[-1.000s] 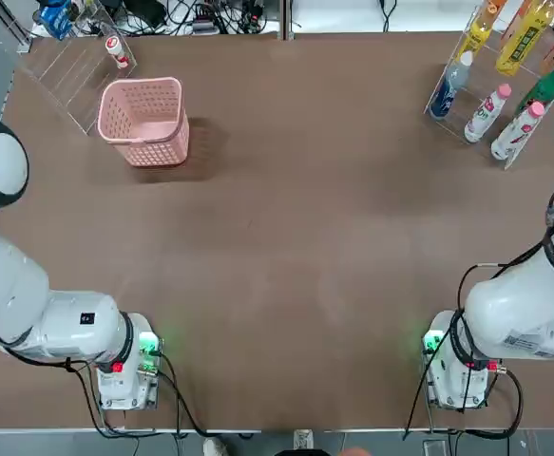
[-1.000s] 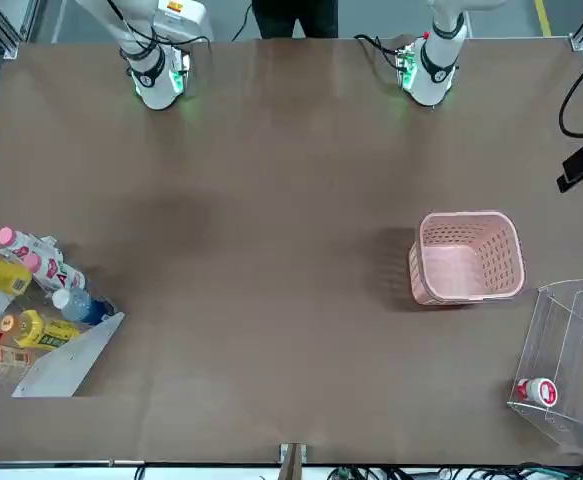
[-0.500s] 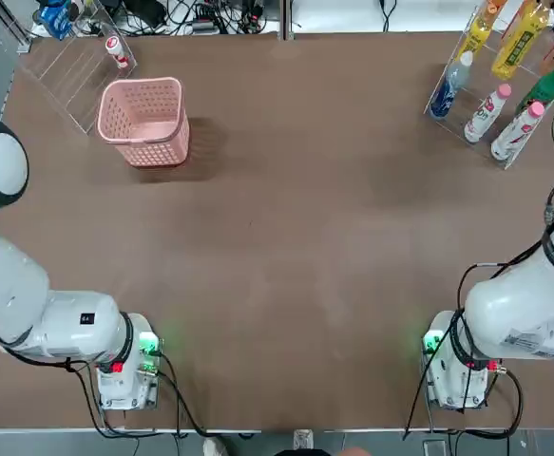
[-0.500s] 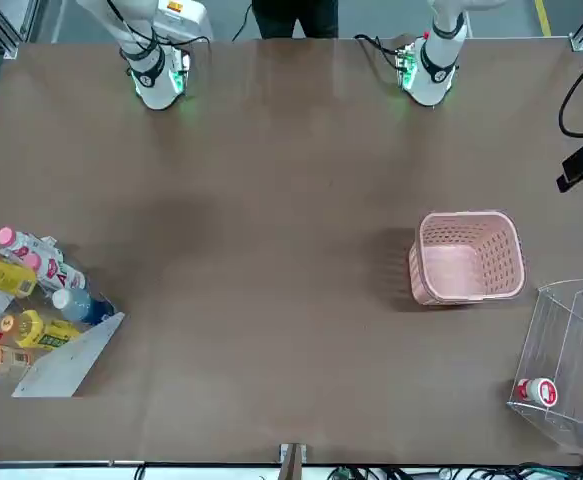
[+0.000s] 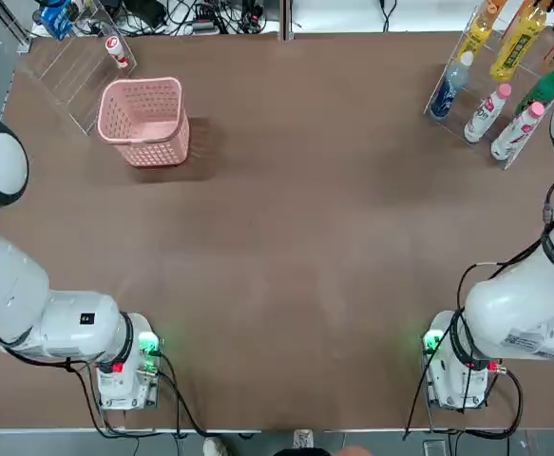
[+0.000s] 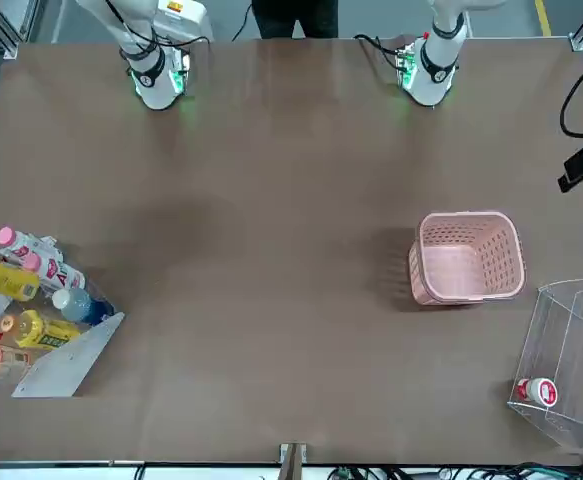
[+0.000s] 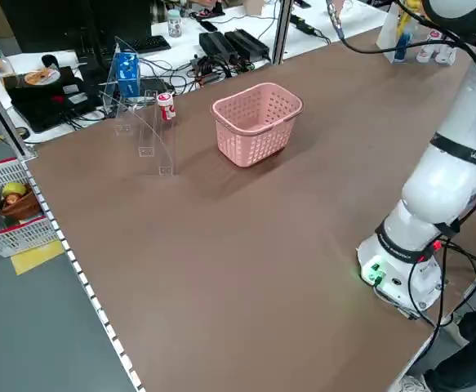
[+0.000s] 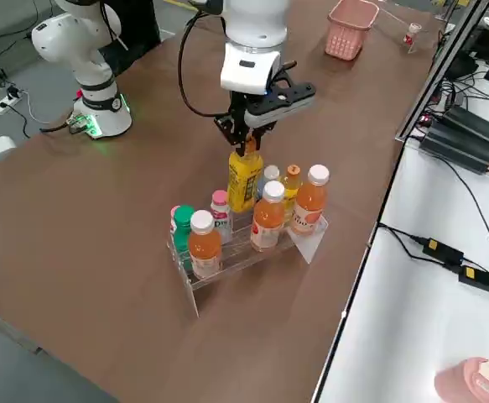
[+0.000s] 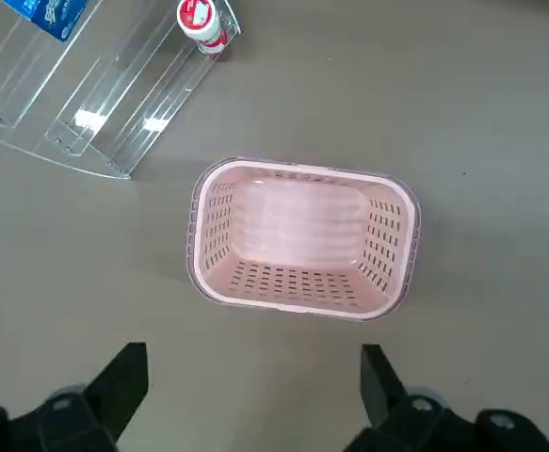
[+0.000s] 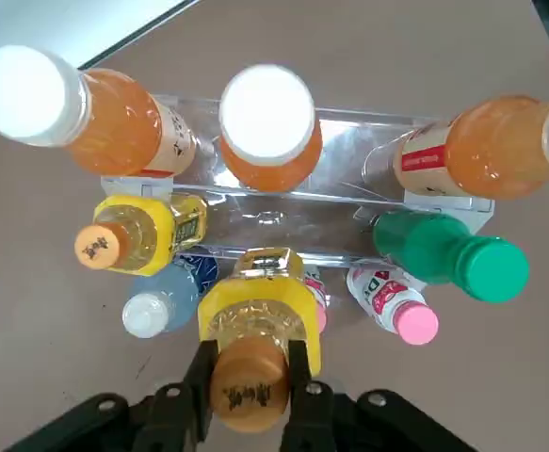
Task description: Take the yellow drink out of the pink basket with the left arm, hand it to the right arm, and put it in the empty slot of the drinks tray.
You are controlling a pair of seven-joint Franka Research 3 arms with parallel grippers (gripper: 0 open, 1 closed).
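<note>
The yellow drink point(image 8: 243, 180) hangs upright by its neck with my right gripper point(image 8: 246, 141) shut on it. Its lower end is down among the bottles of the drinks tray point(image 8: 313, 238). In the right wrist view the fingers point(image 10: 199, 375) clamp the neck just below the yellow drink's point(image 10: 255, 315) cap, over a lane of the drinks tray point(image 10: 265, 215). My left gripper point(image 9: 250, 377) hovers open above the pink basket point(image 9: 293, 282), which holds nothing. The pink basket point(image 5: 153, 150) stands at the table's far left.
A clear acrylic box point(image 5: 67, 71) with a small red-white bottle point(image 5: 115, 49) stands beside the basket. Orange, green, blue and white-pink bottles point(image 8: 269, 220) fill the tray's other lanes. Both arm bases point(image 5: 124, 370) sit at the near edge. A person point(image 6: 293, 15) stands behind the robot.
The yellow drink has shifted a little with the right gripper, sinking lower into the tray. The left gripper and the basket have not moved.
</note>
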